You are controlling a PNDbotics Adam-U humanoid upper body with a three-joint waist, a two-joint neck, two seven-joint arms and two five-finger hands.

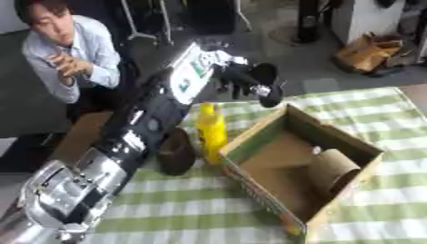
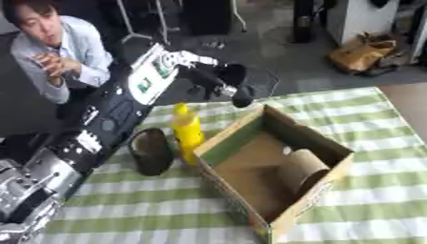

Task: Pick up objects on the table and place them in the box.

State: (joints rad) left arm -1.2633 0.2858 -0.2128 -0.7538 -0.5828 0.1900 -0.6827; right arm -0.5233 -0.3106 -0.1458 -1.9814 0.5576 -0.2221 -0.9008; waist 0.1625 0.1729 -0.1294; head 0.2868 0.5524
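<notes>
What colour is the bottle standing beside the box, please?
The bottle is yellow, clearest in the left eye view.

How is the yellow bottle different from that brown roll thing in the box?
The yellow bottle stands upright on the checked cloth, outside the cardboard box and by its left corner; the brown roll lies on its side inside the box. The bottle is bright yellow and slim; the roll is dull cardboard brown and looks wider. Neither is being held: the left hand hangs above them.
</notes>
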